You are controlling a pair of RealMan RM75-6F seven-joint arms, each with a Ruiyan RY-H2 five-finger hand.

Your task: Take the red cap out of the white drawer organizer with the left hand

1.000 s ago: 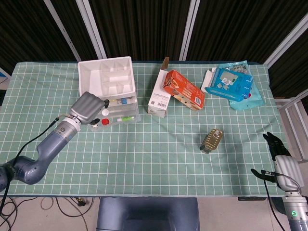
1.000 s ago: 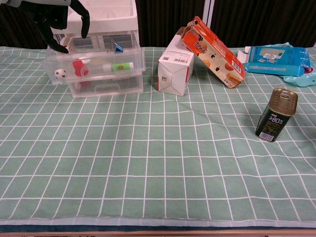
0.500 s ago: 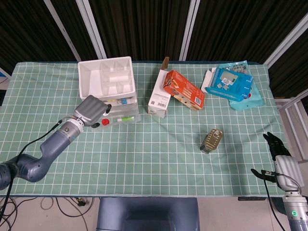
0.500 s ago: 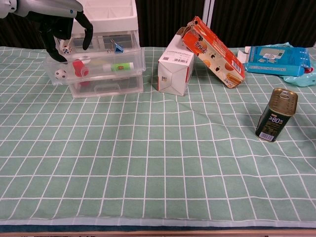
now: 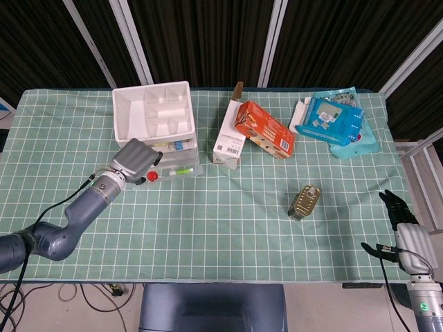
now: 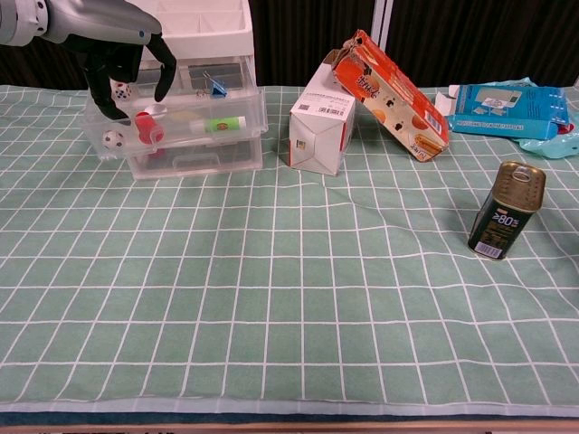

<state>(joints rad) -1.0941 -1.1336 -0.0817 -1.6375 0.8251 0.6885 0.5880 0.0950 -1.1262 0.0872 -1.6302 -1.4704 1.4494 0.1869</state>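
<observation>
The white drawer organizer (image 5: 125, 115) stands at the back left, its clear middle drawer (image 6: 250, 111) pulled out toward me. The red cap (image 6: 145, 127) lies in the left part of that drawer, beside a small ball (image 6: 112, 137) and a green-labelled tube (image 6: 219, 122); in the head view the red cap (image 5: 151, 176) peeks out just right of my left hand (image 5: 134, 160). In the chest view my left hand (image 6: 120, 50) hangs over the drawer, its fingers (image 6: 164, 74) apart, pointing down around the cap and holding nothing. My right hand (image 5: 406, 234) rests off the table's front right corner, fingers extended.
A white carton (image 5: 228, 142) with an orange box (image 5: 265, 129) leaning on it stands right of the organizer. A gold can (image 5: 304, 202) stands on the green checked cloth at mid right. Blue packets (image 5: 335, 120) sit at the back right.
My left hand has moved right and down over the open drawer, its fingers now straddling the red cap. The right hand has not moved.
</observation>
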